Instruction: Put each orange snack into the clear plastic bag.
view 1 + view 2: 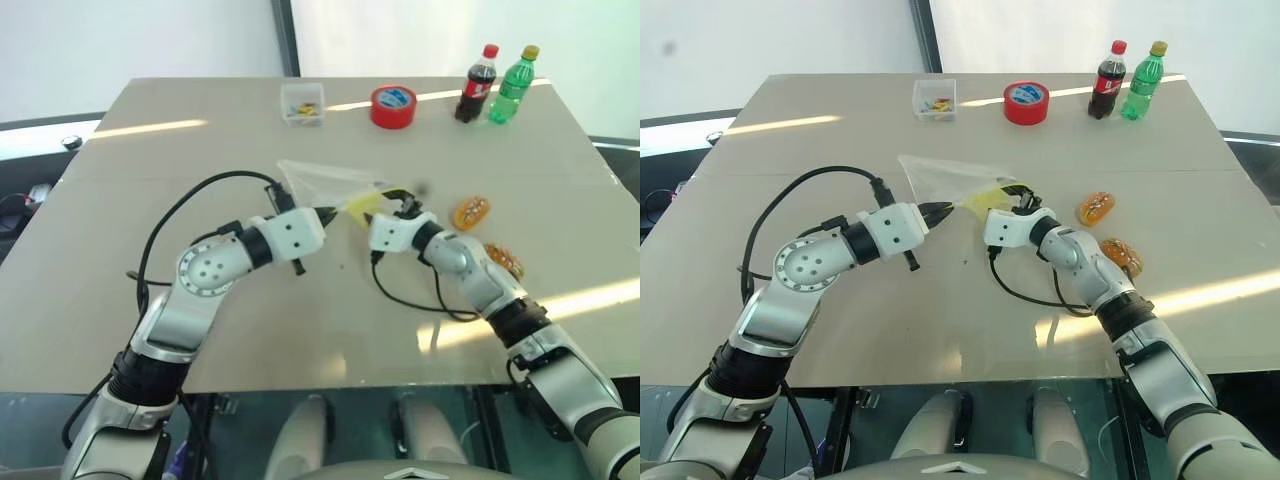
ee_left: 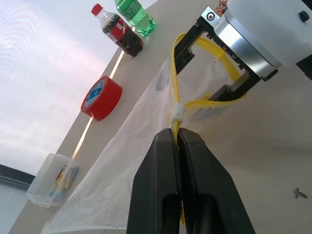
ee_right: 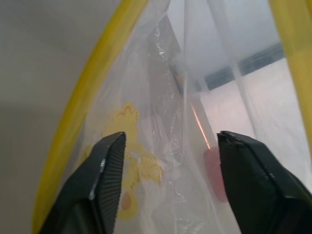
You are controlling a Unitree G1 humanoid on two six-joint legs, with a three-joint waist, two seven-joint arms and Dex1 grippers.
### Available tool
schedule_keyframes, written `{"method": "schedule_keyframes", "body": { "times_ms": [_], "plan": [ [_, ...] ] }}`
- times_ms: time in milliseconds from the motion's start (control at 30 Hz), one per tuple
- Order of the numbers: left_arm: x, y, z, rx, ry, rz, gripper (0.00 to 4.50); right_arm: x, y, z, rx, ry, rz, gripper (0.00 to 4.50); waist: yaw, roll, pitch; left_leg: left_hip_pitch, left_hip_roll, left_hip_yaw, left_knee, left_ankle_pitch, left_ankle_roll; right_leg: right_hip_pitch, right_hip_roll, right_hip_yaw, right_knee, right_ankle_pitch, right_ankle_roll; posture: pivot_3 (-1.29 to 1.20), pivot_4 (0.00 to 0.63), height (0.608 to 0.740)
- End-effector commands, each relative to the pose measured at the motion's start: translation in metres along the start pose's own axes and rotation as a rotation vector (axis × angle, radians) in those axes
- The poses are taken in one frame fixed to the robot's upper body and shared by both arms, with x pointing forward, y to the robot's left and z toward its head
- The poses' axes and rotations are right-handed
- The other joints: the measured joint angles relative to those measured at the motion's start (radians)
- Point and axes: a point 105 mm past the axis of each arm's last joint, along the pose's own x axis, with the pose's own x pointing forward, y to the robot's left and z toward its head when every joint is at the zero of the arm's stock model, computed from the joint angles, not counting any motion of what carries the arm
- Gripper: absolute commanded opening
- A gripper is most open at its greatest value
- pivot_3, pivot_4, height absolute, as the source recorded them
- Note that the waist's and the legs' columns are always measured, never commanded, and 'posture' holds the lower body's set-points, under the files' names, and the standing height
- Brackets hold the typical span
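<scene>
Near the frame's centre the left gripper is clamped on the yellow strip of the clear plastic bag, while the right gripper stands with fingers apart inside its mouth. The bag looks thin, limp and slippery, so the stiffer strip seems the best hold. Both orange snacks lie on the table at centre right, apparently light and smooth; each is probably best pinched across its short sides.

Well beyond the fingers, the red tape roll, cola bottle, green bottle and clear box stand on the table.
</scene>
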Motion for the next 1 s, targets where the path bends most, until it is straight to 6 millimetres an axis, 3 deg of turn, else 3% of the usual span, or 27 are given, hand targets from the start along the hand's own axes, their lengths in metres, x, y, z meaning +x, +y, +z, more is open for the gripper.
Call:
{"method": "schedule_keyframes", "body": {
  "times_ms": [33, 133, 267, 433, 500, 633, 767, 1000],
  "plan": [
    [-0.005, 0.013, -0.001, -0.012, 0.002, 0.069, 0.00, 0.002, -0.016, 0.006, -0.050, -0.034, -0.052, 4.47, 0.000, 0.000, 0.000, 0.000, 0.000, 0.000, 0.000, 0.000, 0.000, 0.000, 0.000, 0.000, 0.000, 0.000, 0.000, 0.00, 0.150, 0.740],
    [-0.006, 0.015, -0.006, -0.039, 0.021, 0.083, 0.00, 0.000, -0.026, 0.007, -0.045, -0.036, -0.091, 4.47, 0.000, 0.000, 0.000, 0.000, 0.000, 0.000, 0.000, 0.000, 0.000, 0.000, 0.000, 0.000, 0.000, 0.000, 0.000, 0.00, 0.150, 0.740],
    [-0.005, 0.027, -0.019, -0.061, 0.079, 0.147, 0.00, -0.007, -0.043, 0.010, 0.141, -0.053, -0.140, 4.47, 0.000, 0.000, 0.000, 0.000, 0.000, 0.000, 0.000, 0.000, 0.000, 0.000, 0.000, 0.000, 0.000, 0.000, 0.000, 0.00, 0.150, 0.740],
    [-0.003, 0.040, -0.032, -0.105, 0.119, 0.198, 0.00, -0.029, -0.060, 0.014, 0.268, -0.027, -0.185, 4.47, 0.004, 0.000, 0.000, -0.001, 0.001, -0.002, 0.000, 0.000, 0.000, 0.000, 0.000, -0.001, 0.000, 0.000, 0.000, 0.00, 0.150, 0.740],
    [-0.001, 0.043, -0.033, -0.107, 0.115, 0.213, 0.00, -0.042, -0.068, 0.009, 0.403, 0.036, -0.227, 4.47, 0.005, 0.000, 0.000, -0.001, 0.001, -0.001, 0.000, 0.000, 0.000, 0.000, 0.000, -0.001, 0.000, 0.000, 0.000, 0.00, 0.150, 0.740],
    [0.002, 0.044, -0.032, -0.119, 0.107, 0.225, 0.00, -0.065, -0.073, -0.020, 0.750, 0.236, -0.345, 4.47, 0.003, 0.000, 0.000, -0.001, 0.001, -0.002, 0.001, 0.000, 0.000, 0.001, 0.000, -0.001, 0.000, 0.000, 0.000, 0.00, 0.150, 0.740],
    [0.005, 0.042, -0.030, -0.102, 0.100, 0.217, 0.00, -0.088, -0.067, -0.058, 0.912, 0.486, -0.543, 4.47, 0.005, 0.000, 0.000, 0.000, 0.000, -0.002, 0.001, 0.000, 0.000, 0.000, 0.000, -0.001, 0.002, 0.000, 0.000, 0.00, 0.150, 0.740],
    [0.008, 0.038, -0.029, -0.070, 0.103, 0.191, 0.00, -0.084, -0.041, -0.077, 1.073, 0.653, -0.603, 4.47, 0.001, 0.000, 0.000, 0.000, 0.000, 0.000, 0.001, 0.000, 0.000, -0.001, 0.000, 0.000, 0.003, 0.000, 0.000, 0.00, 0.150, 0.740]
  ]
}}
